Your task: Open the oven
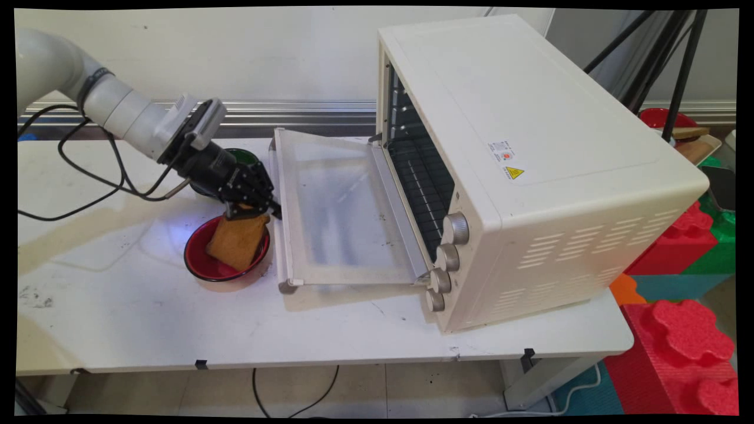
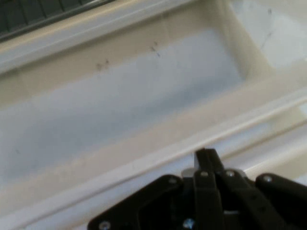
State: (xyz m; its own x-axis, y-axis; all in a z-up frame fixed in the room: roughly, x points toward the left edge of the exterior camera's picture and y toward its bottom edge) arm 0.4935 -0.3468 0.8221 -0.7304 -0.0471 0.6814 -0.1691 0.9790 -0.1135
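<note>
My black gripper (image 1: 250,211) hangs just left of the open oven door (image 1: 341,206), shut on the top edge of a brown slice of toast (image 1: 237,241). The toast is tilted, and its lower part reaches into a red bowl (image 1: 197,262) on the white table. In the hand view the gripper (image 2: 205,155) shows its fingers pressed together, pointing across the door's glass pane (image 2: 120,110); the toast itself is hidden there.
A cream toaster oven (image 1: 530,176) stands on the table's right half, with its door folded down flat and a dark rack inside. A green bowl (image 1: 246,155) sits behind the gripper. Black cables (image 1: 88,176) trail across the table's left side. Red and green foam blocks (image 1: 683,341) stand past the right edge.
</note>
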